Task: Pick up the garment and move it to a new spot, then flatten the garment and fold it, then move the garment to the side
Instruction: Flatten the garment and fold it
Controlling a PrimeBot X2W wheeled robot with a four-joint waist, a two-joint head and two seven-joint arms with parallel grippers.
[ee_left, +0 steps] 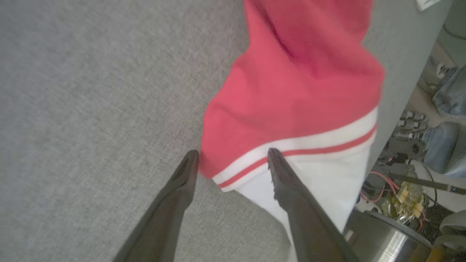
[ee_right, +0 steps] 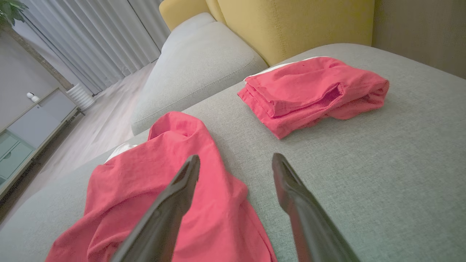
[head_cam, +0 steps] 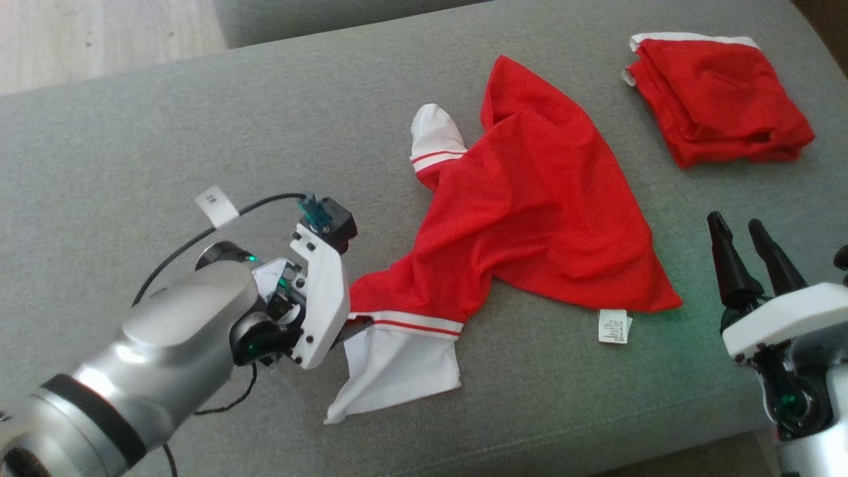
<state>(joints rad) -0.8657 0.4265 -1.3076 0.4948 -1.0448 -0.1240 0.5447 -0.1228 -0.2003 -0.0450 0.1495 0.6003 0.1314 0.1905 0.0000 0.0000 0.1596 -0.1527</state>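
A red garment (head_cam: 543,199) with white sleeves lies crumpled on the grey sofa seat (head_cam: 132,146). Its near sleeve, white with a red stripe (head_cam: 404,351), points toward the front edge. My left gripper (ee_left: 233,154) hovers open over that sleeve's striped cuff (ee_left: 291,153), with its fingers (ee_left: 287,182) apart and closed on nothing. In the head view the left wrist (head_cam: 318,291) covers those fingers. My right gripper (head_cam: 735,222) stands open at the lower right, just off the garment's right corner. In the right wrist view the garment (ee_right: 164,182) lies below its left finger (ee_right: 182,185).
A second red garment (head_cam: 722,99) lies folded at the far right of the seat, also the folded garment (ee_right: 313,87). A yellow backrest (ee_right: 291,25) rises behind it. The seat's front edge (head_cam: 662,457) is close. A white care label (head_cam: 615,326) sticks out of the hem.
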